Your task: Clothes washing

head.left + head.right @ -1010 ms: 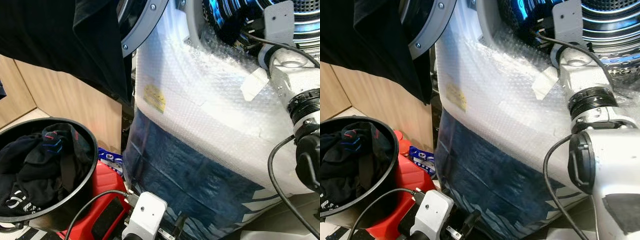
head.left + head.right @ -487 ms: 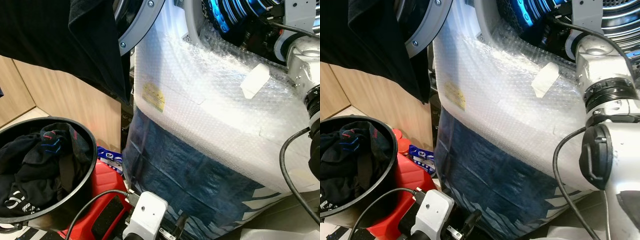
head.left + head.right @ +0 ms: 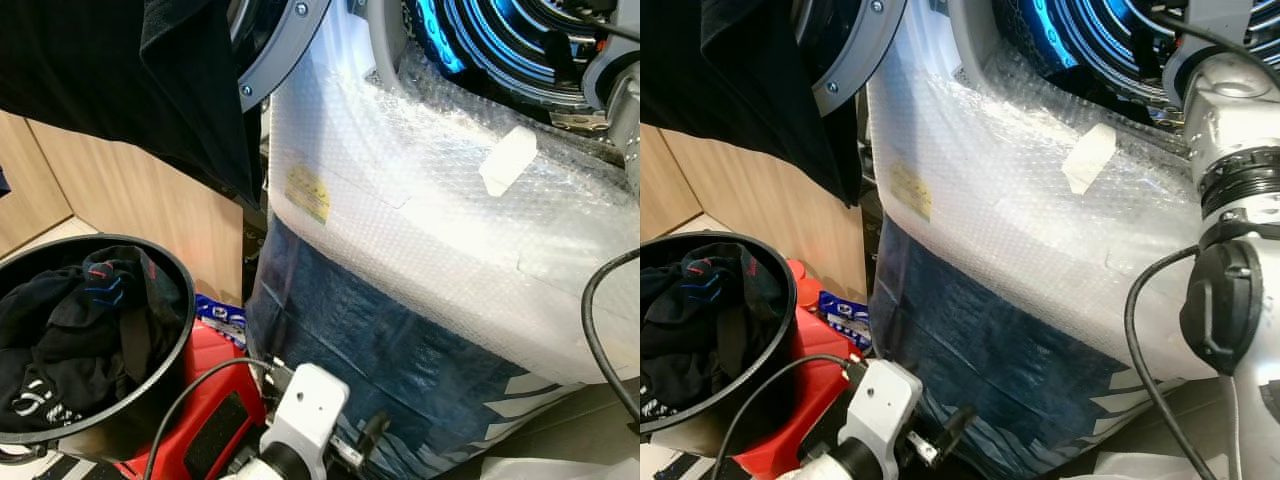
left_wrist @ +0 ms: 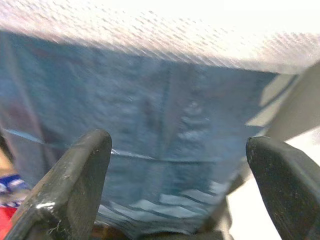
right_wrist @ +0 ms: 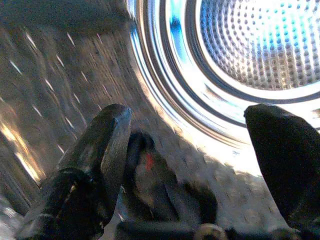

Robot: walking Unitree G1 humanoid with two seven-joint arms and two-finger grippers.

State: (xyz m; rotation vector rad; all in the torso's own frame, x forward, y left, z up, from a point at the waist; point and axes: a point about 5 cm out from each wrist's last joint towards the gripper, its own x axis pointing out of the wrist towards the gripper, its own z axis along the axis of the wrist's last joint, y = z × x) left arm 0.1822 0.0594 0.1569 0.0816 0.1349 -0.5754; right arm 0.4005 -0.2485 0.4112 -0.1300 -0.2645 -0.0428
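Since a second ago the right arm has pushed further up and forward into the washing machine's opening, so less of its silver wrist sits over the bubble wrap on the machine's front, and the left arm's white wrist block has lifted and swung slightly toward the machine. The right gripper now sits inside the drum, its two black fingers spread wide with nothing between them, while the gripper's dark reflection shows in the drum's bare metal just below them. The left gripper hangs low before the blue-wrapped lower panel, its fingers also wide apart and holding nothing. The laundry in view is still outside: dark clothes fill the round black basket on the robot's left, well apart from the drum, and a black garment drapes over the open door. The likely trouble comes when the right arm backs out: its black cable loops loose beside the machine's front and could catch on the door rim or the wrap. The basket, the red container beside it and the taped wrap have stayed as they were.
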